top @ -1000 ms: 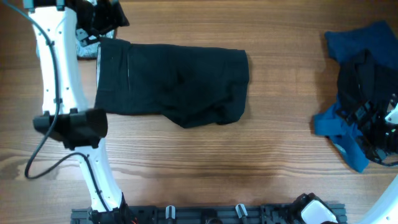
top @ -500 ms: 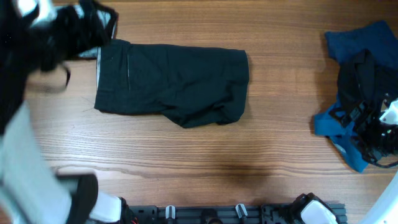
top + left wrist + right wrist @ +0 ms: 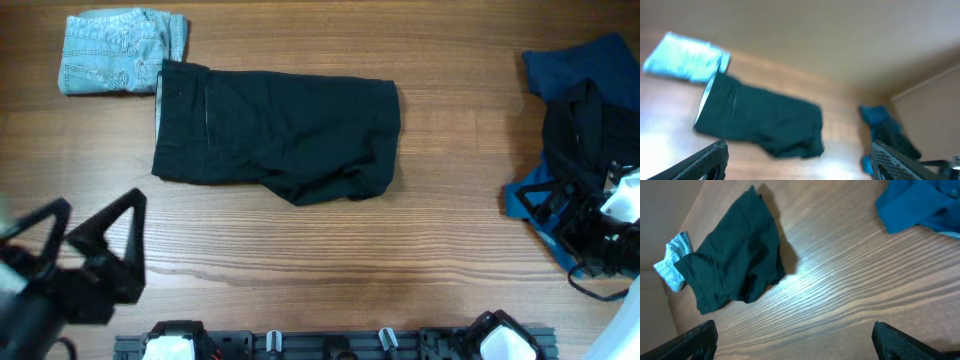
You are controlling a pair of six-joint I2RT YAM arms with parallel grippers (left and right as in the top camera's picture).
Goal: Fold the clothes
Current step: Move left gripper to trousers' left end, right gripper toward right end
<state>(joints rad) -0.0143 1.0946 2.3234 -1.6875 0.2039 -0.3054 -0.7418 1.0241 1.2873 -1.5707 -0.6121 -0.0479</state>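
Observation:
Black shorts lie folded flat at the table's back middle; they also show in the left wrist view and the right wrist view. Folded light blue denim lies at the back left corner, touching the shorts' waistband. A pile of blue and black clothes lies at the right edge. My left gripper is open and empty at the front left, blurred by motion. My right gripper is open and empty over the pile's front edge.
The wooden table has bare wood in front of the shorts and between the shorts and the right pile. A black rail runs along the front edge. A blue garment shows at the top right of the right wrist view.
My left arm has pulled back from the back left corner to the front left, uncovering the folded denim. My right gripper has shifted slightly toward the front. The shorts have not moved.

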